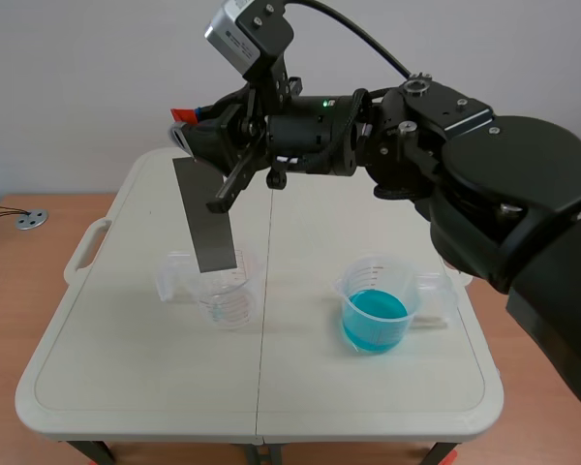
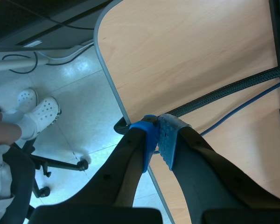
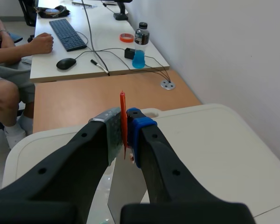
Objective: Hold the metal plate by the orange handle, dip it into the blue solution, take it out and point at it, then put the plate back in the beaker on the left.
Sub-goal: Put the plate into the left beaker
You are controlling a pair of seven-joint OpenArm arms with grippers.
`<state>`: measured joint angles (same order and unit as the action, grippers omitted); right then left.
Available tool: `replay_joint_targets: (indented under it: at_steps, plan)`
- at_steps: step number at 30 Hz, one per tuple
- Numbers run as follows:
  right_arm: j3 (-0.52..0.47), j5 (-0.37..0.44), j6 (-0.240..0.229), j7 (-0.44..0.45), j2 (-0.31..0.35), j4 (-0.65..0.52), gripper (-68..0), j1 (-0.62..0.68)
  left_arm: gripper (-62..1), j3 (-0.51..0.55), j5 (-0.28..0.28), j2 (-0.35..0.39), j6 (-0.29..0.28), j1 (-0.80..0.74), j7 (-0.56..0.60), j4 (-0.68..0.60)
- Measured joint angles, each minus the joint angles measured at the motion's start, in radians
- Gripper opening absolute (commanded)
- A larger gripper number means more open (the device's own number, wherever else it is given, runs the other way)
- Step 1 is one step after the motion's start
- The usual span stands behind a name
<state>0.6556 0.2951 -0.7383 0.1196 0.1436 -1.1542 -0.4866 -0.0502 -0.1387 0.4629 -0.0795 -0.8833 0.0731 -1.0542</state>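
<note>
One metal plate (image 1: 205, 215) hanging near-upright, orange handle (image 1: 183, 115) topmost, pinched in right end effector (image 3: 126, 117)

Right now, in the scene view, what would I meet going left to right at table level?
round grey metal cable port in the wooden desk → clear empty plastic beaker → clear plastic beaker of blue solution

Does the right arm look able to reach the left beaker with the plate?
Probably yes: the metal plate, held in the right end effector, hangs right over the empty beaker's open mouth, nothing between.
</note>
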Motion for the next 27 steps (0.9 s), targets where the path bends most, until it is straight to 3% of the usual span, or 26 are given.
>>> replay_joint_targets:
  at_steps: [27]
  plan:
    - [0.003,0.014,0.002,0.154,-0.053,0.312,-66.2,-0.001,-58.2,0.0,0.0,0.0,0.0,0.0,0.0,0.0]
